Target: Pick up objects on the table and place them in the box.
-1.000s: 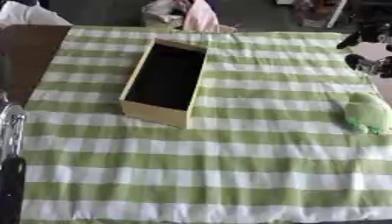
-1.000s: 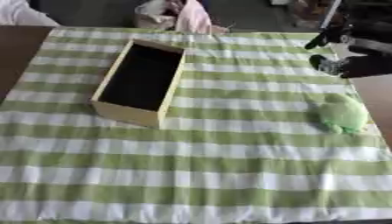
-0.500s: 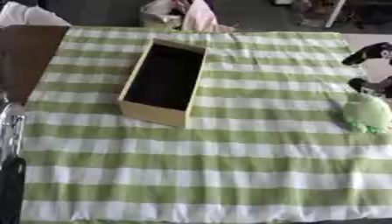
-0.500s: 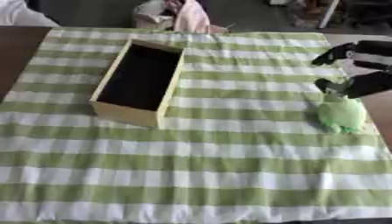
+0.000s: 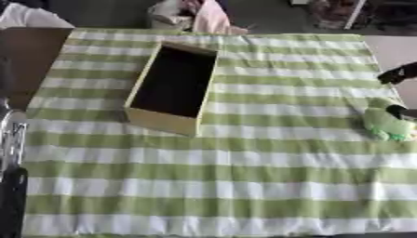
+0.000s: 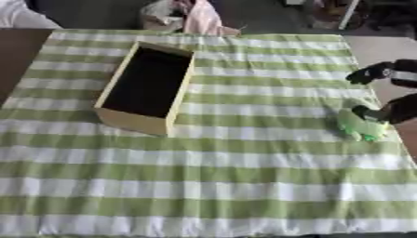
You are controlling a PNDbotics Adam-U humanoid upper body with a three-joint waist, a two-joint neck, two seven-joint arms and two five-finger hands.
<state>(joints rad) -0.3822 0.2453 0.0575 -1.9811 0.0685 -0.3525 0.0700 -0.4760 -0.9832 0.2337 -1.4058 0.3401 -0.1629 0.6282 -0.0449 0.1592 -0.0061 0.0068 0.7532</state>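
An open light-wood box (image 5: 167,122) with a dark inside stands left of centre on the green-and-white checked cloth (image 6: 244,158). A small green soft toy (image 6: 357,125) lies near the cloth's right edge. My right hand (image 6: 400,108) comes in from the right, directly over and behind the toy, fingers spread. One dark fingertip (image 6: 368,113) hovers above the toy's top, and another finger (image 6: 366,74) points left above it. At the left edge of the left eye view shows a dark and silver part of my left arm or hand (image 5: 11,186); its fingers are hidden.
Bare brown tabletop (image 5: 24,56) shows at the far left beside the cloth. Pink and white cloth items (image 5: 195,11) lie beyond the far edge. The toy sits close to the table's right edge.
My right hand has come down from the upper right to the green toy and is now just above it. The box and the toy have not moved.
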